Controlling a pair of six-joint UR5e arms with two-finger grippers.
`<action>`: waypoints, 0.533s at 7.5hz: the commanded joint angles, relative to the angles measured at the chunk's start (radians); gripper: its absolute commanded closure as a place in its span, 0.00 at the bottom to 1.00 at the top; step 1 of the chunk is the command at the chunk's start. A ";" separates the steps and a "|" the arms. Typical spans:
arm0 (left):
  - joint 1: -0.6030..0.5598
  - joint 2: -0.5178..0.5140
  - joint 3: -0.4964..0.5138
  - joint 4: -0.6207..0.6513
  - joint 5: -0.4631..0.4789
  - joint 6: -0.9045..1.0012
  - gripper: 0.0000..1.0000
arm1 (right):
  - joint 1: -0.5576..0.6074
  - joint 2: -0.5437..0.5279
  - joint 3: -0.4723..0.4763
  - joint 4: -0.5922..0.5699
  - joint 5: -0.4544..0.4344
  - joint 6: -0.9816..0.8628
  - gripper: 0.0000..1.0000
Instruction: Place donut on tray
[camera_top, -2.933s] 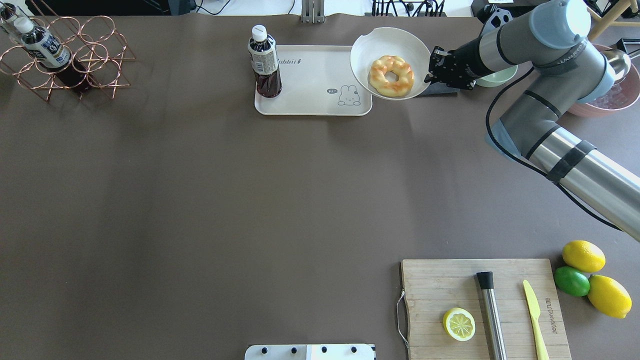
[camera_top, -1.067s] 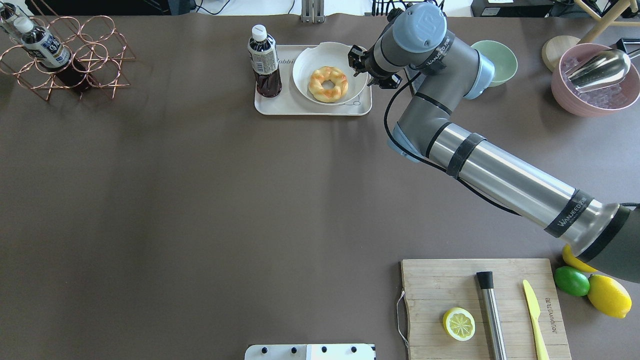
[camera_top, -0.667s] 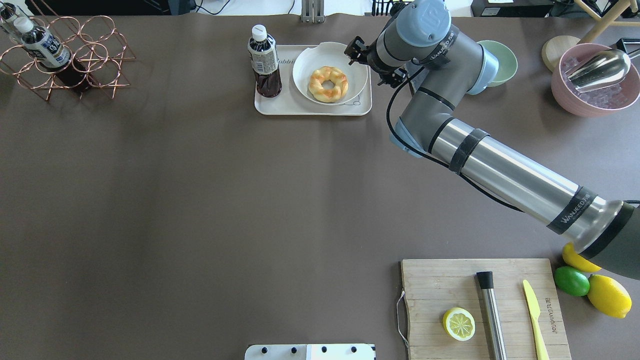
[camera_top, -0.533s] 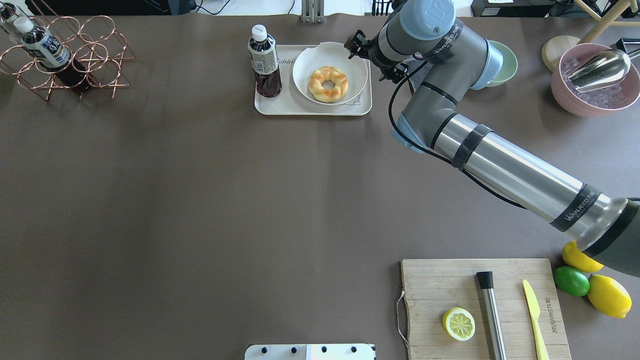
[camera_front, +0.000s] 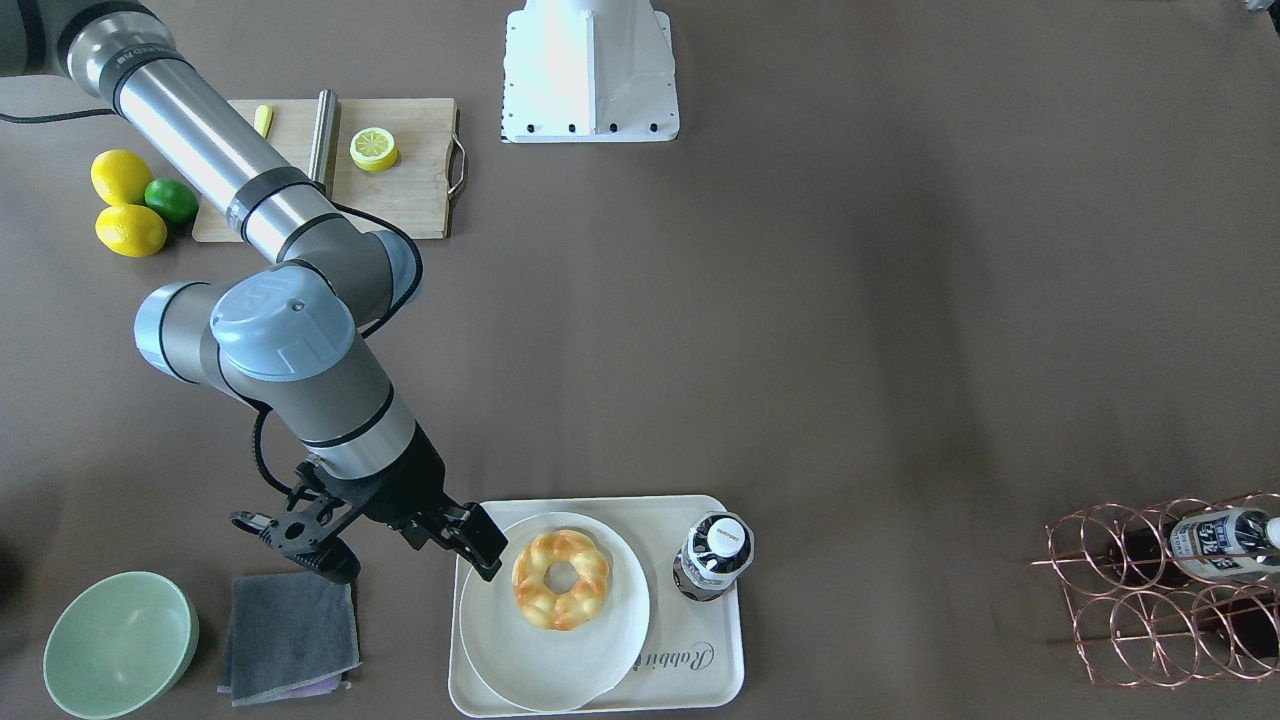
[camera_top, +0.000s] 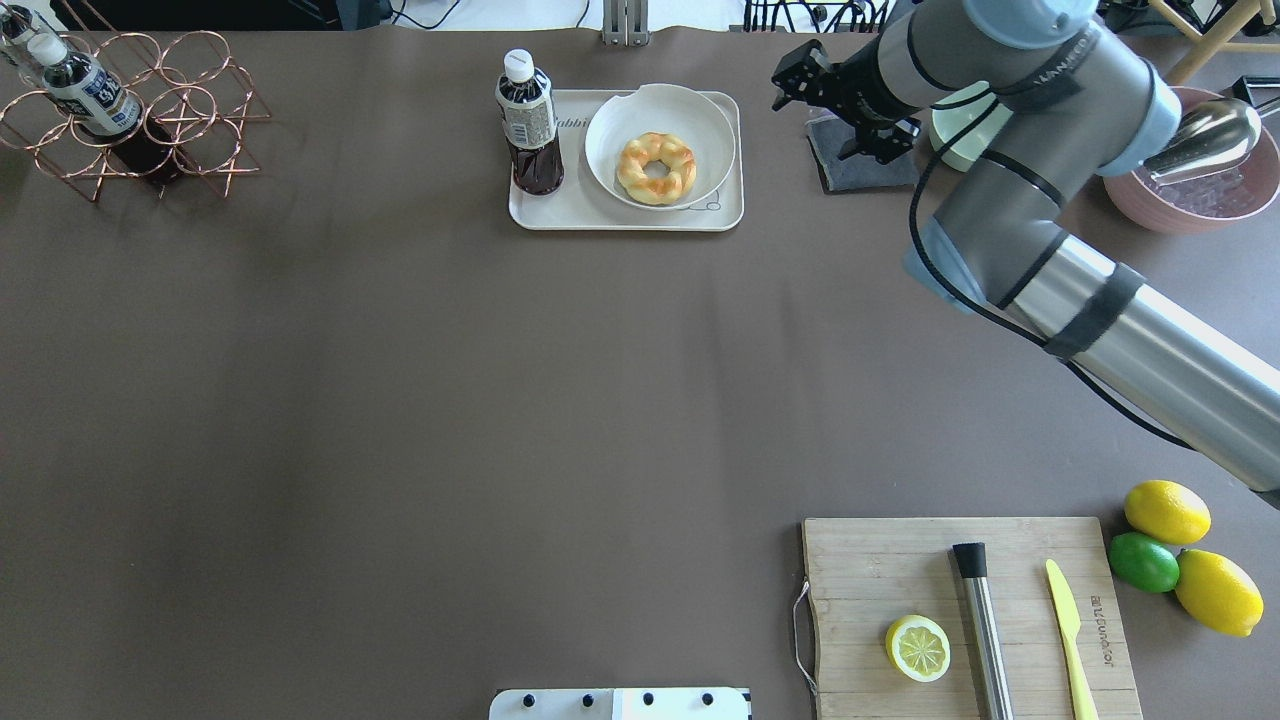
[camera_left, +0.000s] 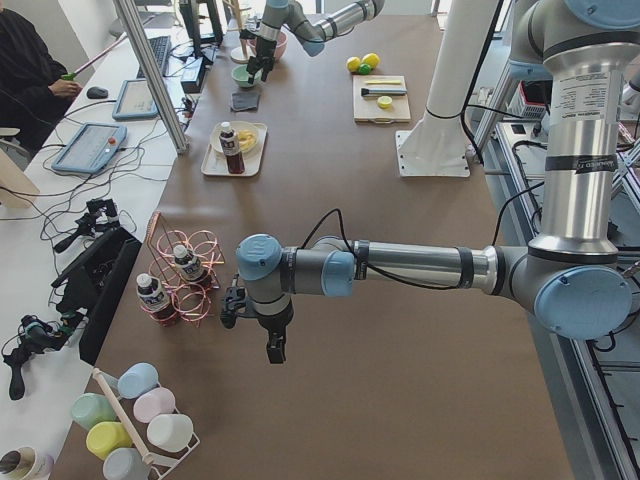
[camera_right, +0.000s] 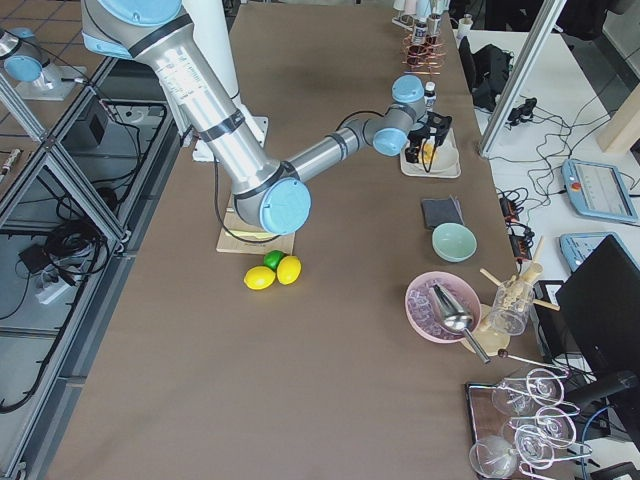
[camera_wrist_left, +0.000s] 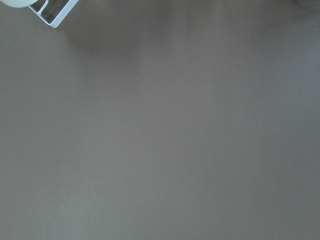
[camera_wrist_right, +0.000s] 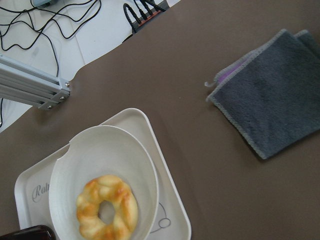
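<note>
In the upper middle of the overhead view the donut (camera_top: 657, 168) is lying in a white plate (camera_top: 612, 112) on the tray (camera_top: 580, 210), and right of it the right gripper (camera_top: 824, 112), on its bent arm, is hovering near a grey cloth (camera_top: 868, 170), jaws wide apart and empty.

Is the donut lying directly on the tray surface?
No, the donut lies on a white plate, and that plate sits on the tray.

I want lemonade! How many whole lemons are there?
2. One lemon sits just beyond the lime, the other lemon beside it, right of the cutting board. The lemon half on the board is cut, not counted.
</note>
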 joint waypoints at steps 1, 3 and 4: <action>0.000 0.004 -0.005 -0.001 0.000 0.000 0.02 | 0.032 -0.309 0.378 -0.158 0.016 -0.145 0.00; 0.000 0.013 -0.005 -0.001 0.000 0.002 0.02 | 0.051 -0.463 0.495 -0.235 0.001 -0.295 0.00; 0.000 0.016 -0.004 -0.001 0.000 0.002 0.02 | 0.069 -0.536 0.493 -0.246 -0.004 -0.434 0.00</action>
